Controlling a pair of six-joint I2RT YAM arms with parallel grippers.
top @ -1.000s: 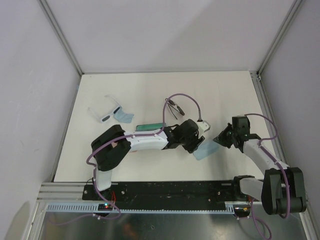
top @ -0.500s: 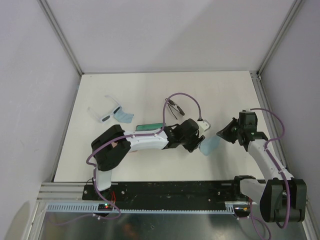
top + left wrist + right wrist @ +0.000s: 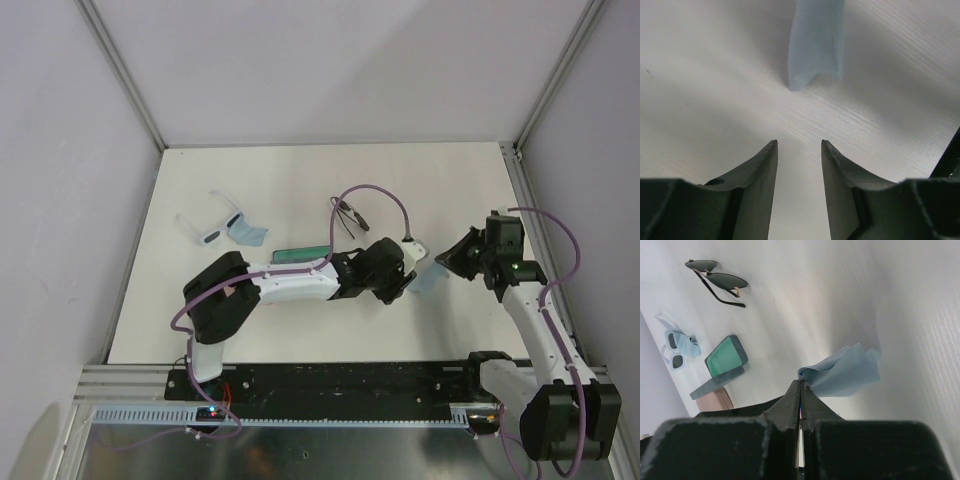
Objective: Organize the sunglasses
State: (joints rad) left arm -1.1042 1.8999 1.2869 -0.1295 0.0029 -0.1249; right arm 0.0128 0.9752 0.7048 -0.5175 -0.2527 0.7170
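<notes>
The right pincer (image 3: 800,383) is pinched tight on a corner of a light blue cloth (image 3: 842,372), which dangles over the bench (image 3: 300,180) toward its right edge. The left pincer (image 3: 799,145) stands spread and empty just beside it. The dark-framed sunglasses (image 3: 347,212) lie near the bench's middle, and the white-framed sunglasses (image 3: 210,230) lie near the left edge, apparently overlapping a second blue cloth (image 3: 250,235).

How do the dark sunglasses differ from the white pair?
The dark sunglasses have a thin dark frame; the white sunglasses a chunky pale one. The dark pair lies alone; the white pair touches a light blue cloth. Both have dark lenses and lie untouched on the table.
</notes>
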